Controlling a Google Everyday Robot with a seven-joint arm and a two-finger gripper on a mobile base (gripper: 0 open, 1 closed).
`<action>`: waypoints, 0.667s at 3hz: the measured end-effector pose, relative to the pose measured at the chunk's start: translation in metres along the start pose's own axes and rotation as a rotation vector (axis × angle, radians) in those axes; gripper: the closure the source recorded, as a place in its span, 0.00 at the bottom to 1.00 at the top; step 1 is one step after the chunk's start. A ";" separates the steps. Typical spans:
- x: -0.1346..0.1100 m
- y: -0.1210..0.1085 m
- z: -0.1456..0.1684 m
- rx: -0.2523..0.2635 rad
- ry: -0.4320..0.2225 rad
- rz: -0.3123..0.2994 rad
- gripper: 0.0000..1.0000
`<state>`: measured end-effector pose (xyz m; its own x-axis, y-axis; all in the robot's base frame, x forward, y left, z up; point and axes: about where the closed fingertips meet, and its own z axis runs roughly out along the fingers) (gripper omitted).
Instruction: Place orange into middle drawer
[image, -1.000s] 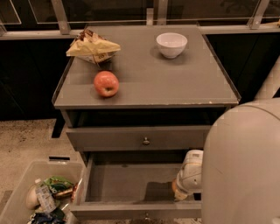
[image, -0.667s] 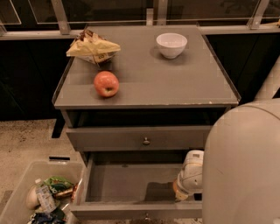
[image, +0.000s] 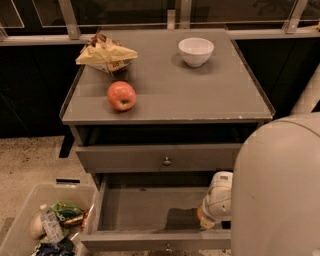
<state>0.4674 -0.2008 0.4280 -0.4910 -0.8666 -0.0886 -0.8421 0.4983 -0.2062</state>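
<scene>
The middle drawer (image: 140, 207) is pulled open below the cabinet top, and its plain grey floor is showing. My gripper (image: 212, 207) hangs on its white wrist inside the drawer's right end, low over the floor. A small patch of orange (image: 200, 212) shows at the gripper's lower left edge; it is part of the gripper. A dark shadow lies on the drawer floor just left of it.
A closed drawer front with a round knob (image: 166, 161) sits above the open drawer. On the cabinet top are a red-and-yellow apple (image: 121, 95), a yellow snack bag (image: 106, 54) and a white bowl (image: 196, 51). A clear bin of trash (image: 47, 225) stands lower left. My white body (image: 280, 190) fills the right.
</scene>
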 end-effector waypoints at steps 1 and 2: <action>0.000 0.000 0.000 0.000 0.000 0.000 0.35; 0.000 0.000 0.000 0.000 0.000 0.000 0.12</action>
<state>0.4674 -0.2008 0.4280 -0.4910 -0.8666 -0.0886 -0.8422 0.4983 -0.2062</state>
